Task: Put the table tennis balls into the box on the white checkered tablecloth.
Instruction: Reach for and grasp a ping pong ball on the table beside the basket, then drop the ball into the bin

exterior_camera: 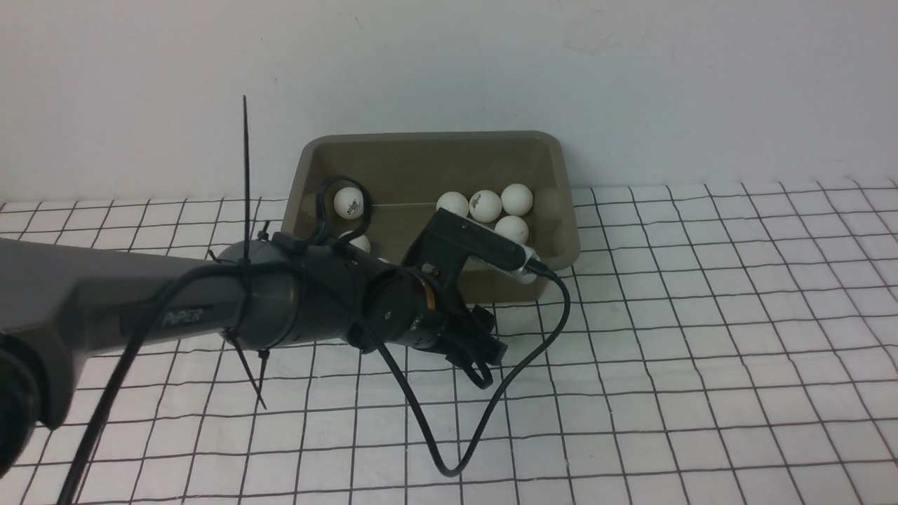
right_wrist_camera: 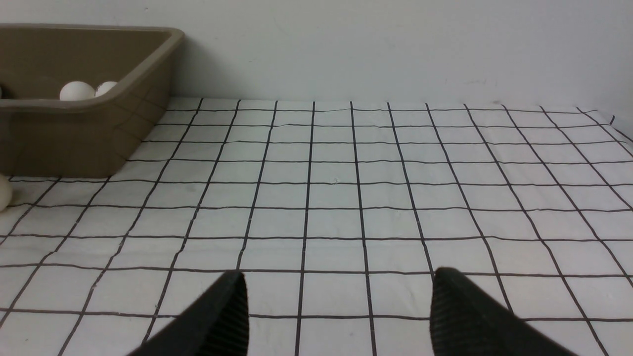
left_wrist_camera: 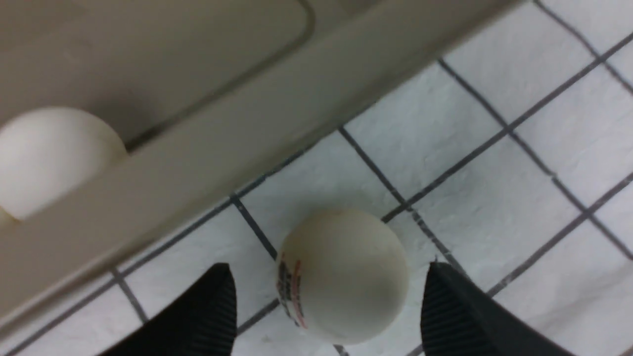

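The olive-grey box (exterior_camera: 428,137) stands at the back of the white checkered tablecloth (exterior_camera: 701,351) and holds several table tennis balls (exterior_camera: 485,205). My left gripper (exterior_camera: 480,344) points down just in front of the box's near wall. In the left wrist view it (left_wrist_camera: 329,267) is open, and one ball with a printed logo (left_wrist_camera: 346,282) lies on the cloth between its fingers, with a gap on each side, beside the box rim (left_wrist_camera: 247,128). That ball is hidden in the front view. My right gripper (right_wrist_camera: 339,277) is open over bare cloth, out of the front view.
A black cable (exterior_camera: 456,449) loops from the left wrist down onto the cloth. A long cable tie (exterior_camera: 245,161) sticks up from the left arm. The white wall runs right behind the box. A ball (right_wrist_camera: 2,193) lies at the edge of the right wrist view.
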Controlling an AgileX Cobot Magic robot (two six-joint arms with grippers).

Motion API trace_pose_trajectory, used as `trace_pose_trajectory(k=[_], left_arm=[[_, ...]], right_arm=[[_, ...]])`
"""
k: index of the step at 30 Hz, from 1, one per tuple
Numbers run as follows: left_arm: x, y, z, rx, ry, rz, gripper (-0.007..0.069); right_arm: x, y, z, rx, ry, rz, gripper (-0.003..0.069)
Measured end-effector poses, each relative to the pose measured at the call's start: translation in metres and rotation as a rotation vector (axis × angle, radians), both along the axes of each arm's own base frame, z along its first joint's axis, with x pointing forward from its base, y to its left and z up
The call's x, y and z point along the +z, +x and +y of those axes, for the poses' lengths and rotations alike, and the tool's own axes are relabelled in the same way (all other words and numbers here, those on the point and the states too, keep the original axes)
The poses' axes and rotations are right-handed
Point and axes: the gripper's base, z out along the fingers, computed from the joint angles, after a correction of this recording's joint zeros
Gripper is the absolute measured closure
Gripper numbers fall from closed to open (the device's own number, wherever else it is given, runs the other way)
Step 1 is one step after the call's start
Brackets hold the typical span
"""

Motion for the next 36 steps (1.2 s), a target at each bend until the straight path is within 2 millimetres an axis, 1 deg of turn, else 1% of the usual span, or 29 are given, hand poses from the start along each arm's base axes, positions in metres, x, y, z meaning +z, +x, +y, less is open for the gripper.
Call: trace_pose_trajectory(k=[1,3,7,9,10,13,20,22,24,26,28,31,32,33,34,35,36], left_arm=[[-0.007,0.001,-0.001,0.0,0.004,0.006,0.0174],[-0.011,0.001,-0.002,-0.004,0.007,0.011,0.0174],[-0.01,0.001,-0.003,-0.005,0.001,0.002,0.0177],[-0.01,0.001,-0.003,-0.006,-0.002,-0.002,0.0194],[-0.01,0.001,-0.003,-0.006,-0.002,-0.002,0.0236],[-0.01,0.001,-0.003,-0.006,-0.001,-0.001,0.0305],[-0.009,-0.001,-0.002,-0.006,0.012,0.017,0.0302],[-0.003,-0.005,-0.002,-0.012,0.028,0.037,0.0302],[0.016,-0.012,-0.002,-0.027,0.031,0.032,0.0302],[0.034,-0.02,-0.007,-0.063,0.025,0.0,0.0302],[0.065,-0.034,-0.014,-0.128,0.009,-0.07,0.0302],[0.102,-0.052,-0.02,-0.212,-0.013,-0.177,0.0302],[0.104,-0.053,-0.02,-0.218,-0.014,-0.186,0.0302],[0.113,-0.055,-0.019,-0.224,-0.028,-0.216,0.0302],[0.129,-0.056,-0.014,-0.222,-0.059,-0.285,0.0302],[0.13,-0.055,-0.014,-0.22,-0.063,-0.292,0.0302],[0.136,-0.052,-0.009,-0.204,-0.079,-0.325,0.0302]], right_arm=[[0.0,0.0,0.0,0.0,0.0,0.0,0.0207],[0.0,0.0,0.0,0.0,0.0,0.0,0.0207],[0.0,0.0,0.0,0.0,0.0,0.0,0.0207],[0.0,0.0,0.0,0.0,0.0,0.0,0.0207],[0.0,0.0,0.0,0.0,0.0,0.0,0.0207],[0.0,0.0,0.0,0.0,0.0,0.0,0.0207],[0.0,0.0,0.0,0.0,0.0,0.0,0.0207],[0.0,0.0,0.0,0.0,0.0,0.0,0.0207],[0.0,0.0,0.0,0.0,0.0,0.0,0.0207],[0.0,0.0,0.0,0.0,0.0,0.0,0.0207],[0.0,0.0,0.0,0.0,0.0,0.0,0.0207],[0.0,0.0,0.0,0.0,0.0,0.0,0.0207],[0.0,0.0,0.0,0.0,0.0,0.0,0.0207],[0.0,0.0,0.0,0.0,0.0,0.0,0.0207],[0.0,0.0,0.0,0.0,0.0,0.0,0.0207],[0.0,0.0,0.0,0.0,0.0,0.0,0.0207],[0.0,0.0,0.0,0.0,0.0,0.0,0.0207]])
